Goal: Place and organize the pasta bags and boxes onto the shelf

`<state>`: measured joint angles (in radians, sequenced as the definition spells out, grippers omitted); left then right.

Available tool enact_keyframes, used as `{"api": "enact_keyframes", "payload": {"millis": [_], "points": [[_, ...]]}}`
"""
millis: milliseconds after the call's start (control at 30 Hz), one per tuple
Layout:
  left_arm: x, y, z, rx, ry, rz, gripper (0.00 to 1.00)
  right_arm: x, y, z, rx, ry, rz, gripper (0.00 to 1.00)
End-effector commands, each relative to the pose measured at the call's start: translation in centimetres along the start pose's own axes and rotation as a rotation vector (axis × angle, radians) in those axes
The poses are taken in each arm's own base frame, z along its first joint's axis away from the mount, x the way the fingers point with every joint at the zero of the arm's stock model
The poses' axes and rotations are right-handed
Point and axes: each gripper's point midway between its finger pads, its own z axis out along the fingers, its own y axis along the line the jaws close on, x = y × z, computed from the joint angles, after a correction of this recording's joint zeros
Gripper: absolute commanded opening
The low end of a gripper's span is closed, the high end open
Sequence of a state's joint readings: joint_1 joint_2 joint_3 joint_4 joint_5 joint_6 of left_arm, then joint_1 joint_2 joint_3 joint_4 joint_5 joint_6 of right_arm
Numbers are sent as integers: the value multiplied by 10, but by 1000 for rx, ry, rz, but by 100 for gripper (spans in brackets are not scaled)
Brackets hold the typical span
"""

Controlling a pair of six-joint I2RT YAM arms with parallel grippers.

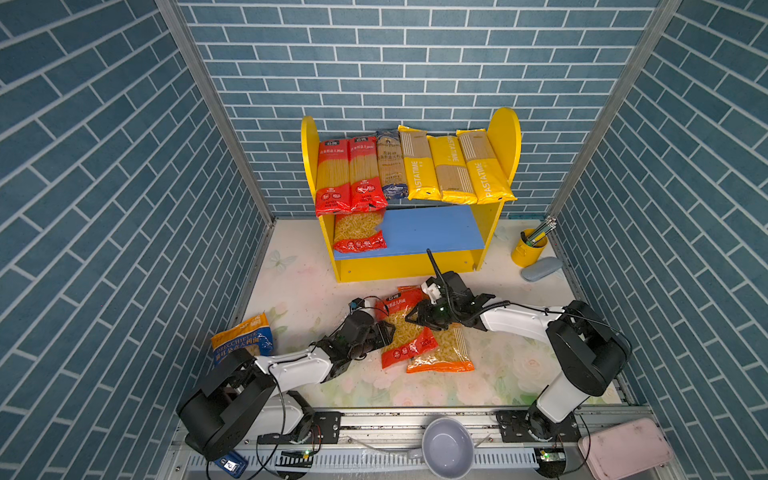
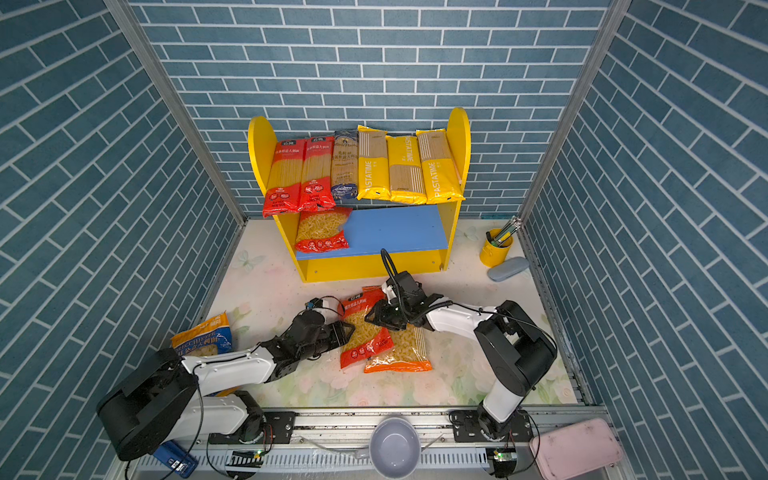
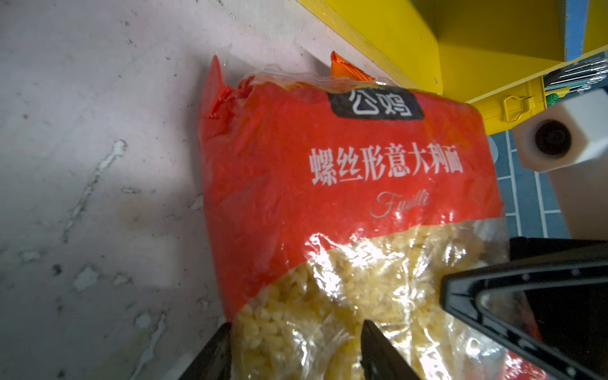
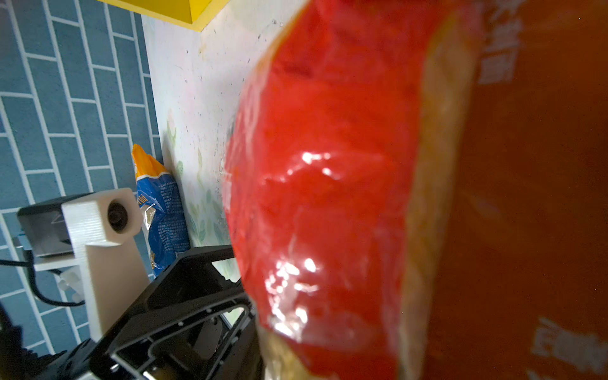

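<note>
A red fusilli bag (image 1: 405, 332) (image 2: 365, 332) (image 3: 345, 164) lies slanted on the table in front of the shelf (image 1: 399, 266), partly over an orange pasta bag (image 1: 444, 353). My left gripper (image 1: 390, 330) (image 3: 297, 348) is at its left edge, with the clear window part between both open fingers. My right gripper (image 1: 411, 318) is at the bag's right edge. In the right wrist view the bag (image 4: 329, 164) fills much of the frame and hides the fingers. A blue-orange bag (image 1: 241, 336) leans at the left wall. Several spaghetti packs (image 1: 415, 166) lie on the top board. Another red bag (image 1: 357, 232) sits on the blue board.
A yellow pen cup (image 1: 530, 249) and a grey case (image 1: 540, 269) stand right of the shelf. A grey bowl (image 1: 446, 446) and a pink tray (image 1: 627, 449) sit at the front rail. The blue board (image 1: 436, 228) is bare to the right of the red bag.
</note>
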<state>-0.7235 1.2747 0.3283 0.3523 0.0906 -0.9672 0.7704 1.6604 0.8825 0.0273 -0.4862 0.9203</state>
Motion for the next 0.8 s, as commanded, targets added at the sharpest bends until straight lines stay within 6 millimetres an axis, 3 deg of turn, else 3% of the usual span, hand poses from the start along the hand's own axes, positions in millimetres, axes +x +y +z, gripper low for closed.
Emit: {"api": "enact_keyframes", "payload": {"millis": [0,200,367,567,767], "points": [[4,4,-6,-13,2,29,59,0,9,-1,-54,-8,-1,51],[8,2,-1,12,17,15,51,-2,5,12,-58,-12,44,51],[9,0,-1,25,26,13,49,3,9,15,-72,0,31,36],[-2,-6,-21,13,-14,26,50,1,17,0,-85,-45,9,16],[-6,-8,-45,13,-36,11,56,-2,37,-23,-122,-68,-17,7]]}}
